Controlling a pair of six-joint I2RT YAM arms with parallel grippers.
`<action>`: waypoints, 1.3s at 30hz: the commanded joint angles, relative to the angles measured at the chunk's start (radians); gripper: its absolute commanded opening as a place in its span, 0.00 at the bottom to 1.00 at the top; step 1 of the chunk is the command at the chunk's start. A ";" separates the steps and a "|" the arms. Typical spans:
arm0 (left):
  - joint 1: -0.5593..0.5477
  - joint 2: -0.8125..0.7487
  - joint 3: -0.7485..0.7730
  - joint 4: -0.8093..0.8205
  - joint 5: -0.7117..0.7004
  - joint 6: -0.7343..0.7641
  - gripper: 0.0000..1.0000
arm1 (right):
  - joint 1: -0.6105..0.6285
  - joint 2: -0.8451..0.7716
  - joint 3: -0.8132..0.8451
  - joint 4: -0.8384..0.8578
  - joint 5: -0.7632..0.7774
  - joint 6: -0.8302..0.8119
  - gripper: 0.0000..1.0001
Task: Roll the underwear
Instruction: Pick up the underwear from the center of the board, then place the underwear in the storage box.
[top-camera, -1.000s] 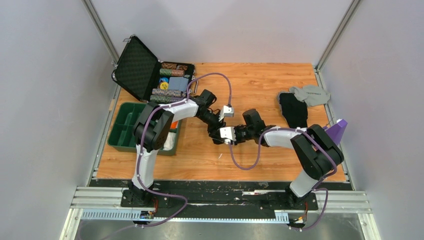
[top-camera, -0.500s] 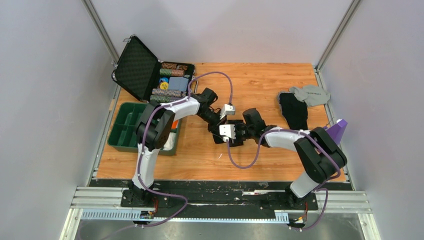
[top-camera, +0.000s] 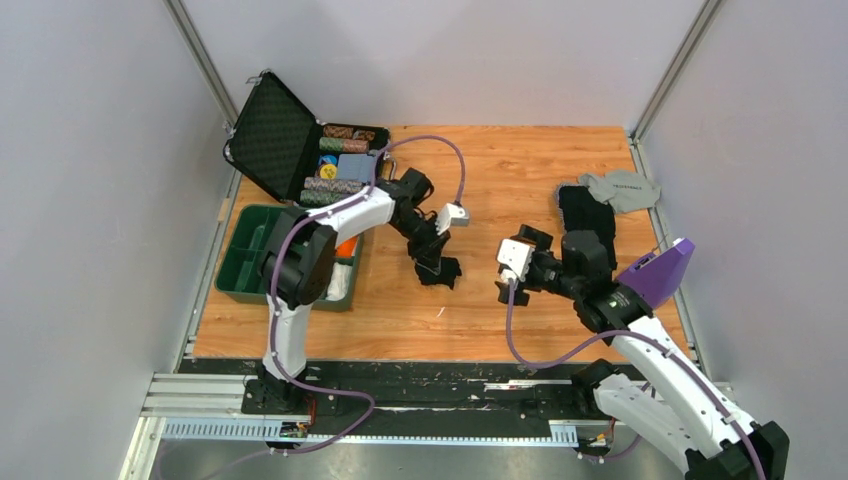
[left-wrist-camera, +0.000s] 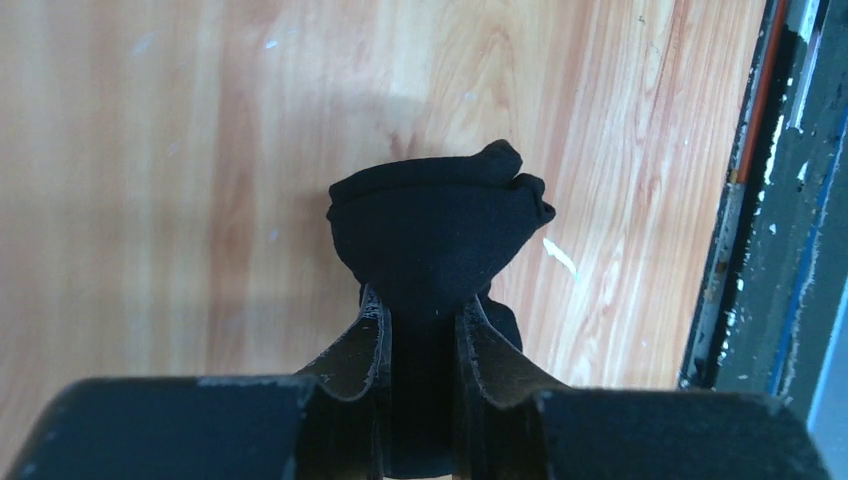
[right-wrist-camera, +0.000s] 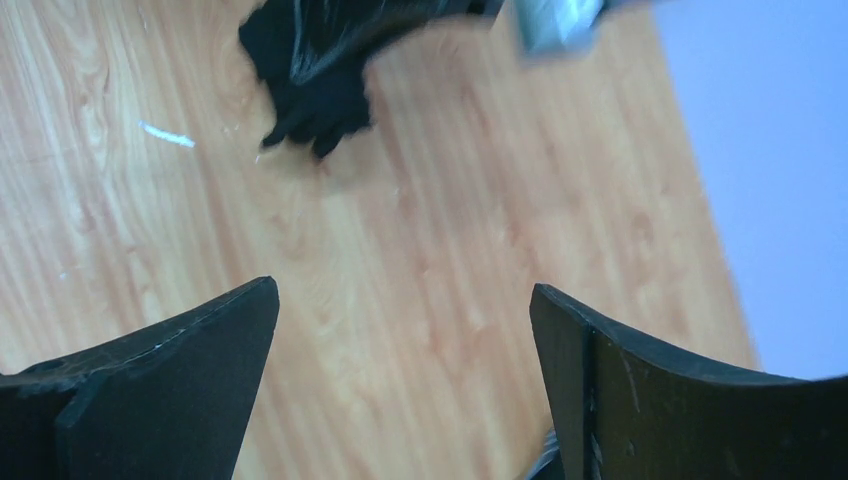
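The underwear (left-wrist-camera: 440, 225) is a bunched black bundle near the middle of the wooden surface (top-camera: 500, 170), pinched in the left gripper's (left-wrist-camera: 425, 330) closed jaws. The left wrist view and the top external view show that grip. The right gripper (right-wrist-camera: 400, 300) hangs nearby with its jaws spread wide and nothing between them. A flat black garment (top-camera: 588, 225) partly hidden by the right arm and a grey garment (top-camera: 620, 188) lie at the far right.

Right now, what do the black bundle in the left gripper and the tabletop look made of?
The underwear: soft matte black cloth, bunched and folded in the left gripper. The table: wood-grain board with some sheen, probably laminate; pale scuffs show.
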 joint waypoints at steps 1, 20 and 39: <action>0.068 -0.178 0.101 -0.153 -0.040 -0.044 0.00 | -0.003 0.013 -0.033 -0.111 0.130 0.197 1.00; 0.354 -0.565 -0.064 -0.141 -0.982 -0.359 0.00 | -0.004 0.099 0.011 -0.104 0.235 0.367 1.00; 0.355 -0.374 -0.191 0.081 -1.165 -0.425 0.00 | -0.012 0.079 -0.019 -0.096 0.212 0.356 1.00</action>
